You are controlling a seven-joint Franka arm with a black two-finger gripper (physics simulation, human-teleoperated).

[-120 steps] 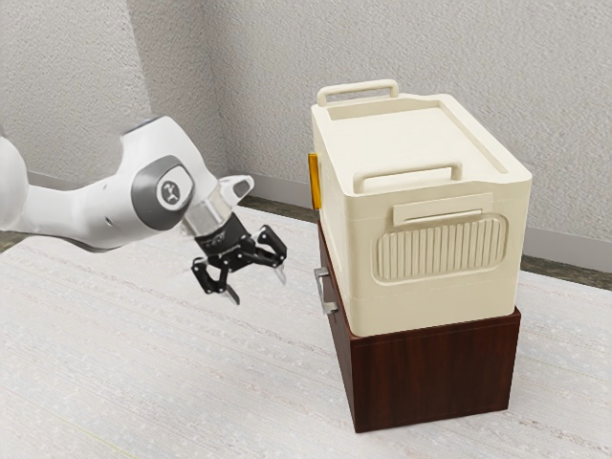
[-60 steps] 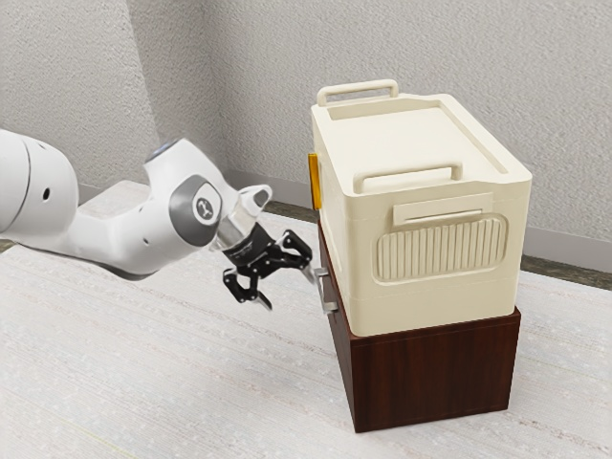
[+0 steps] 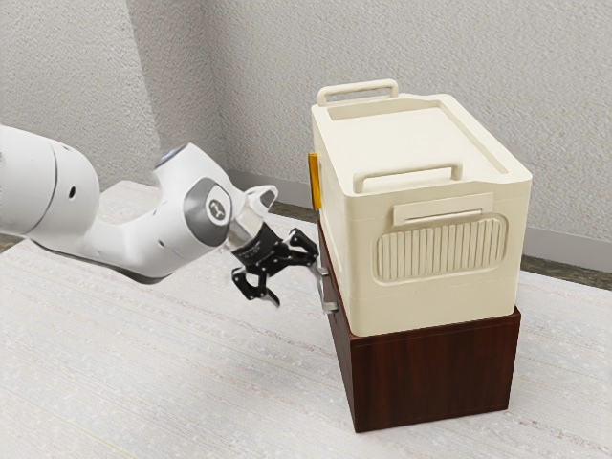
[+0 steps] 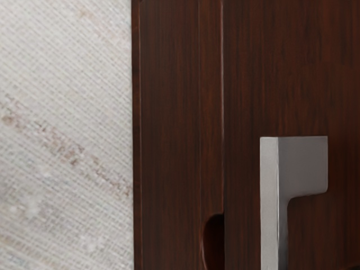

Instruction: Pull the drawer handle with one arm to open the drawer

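Rough grey walls stood behind the brown cabinet, and a pale, faintly streaked surface spread beneath it. Compared with the frame from 0.5 s earlier, the gripper had moved a little closer to the cabinet, and the arm had followed it toward the exterior view's right. The cabinet had kept its place, and so had the cream container on top of it, with its 2 raised handles and the orange strip on its side above the cabinet's front. The metal drawer handle was mounted on the cabinet's front, facing the arm. The gripper's 2 fingers stood apart, with the finger nearer the cabinet close to the handle's upper end and the other farther out from the cabinet. Their tips pointed toward the handle; whether the nearer finger touched it could not be told. In the wrist view, the handle's pale bar and grey post stood out against the cabinet's dark wood, near a thin seam and a rounded recess. On the arm, farther out from the cabinet than the gripper, a round joint cover carried a small dark emblem, and the faint marking on the black hand was too small to read.
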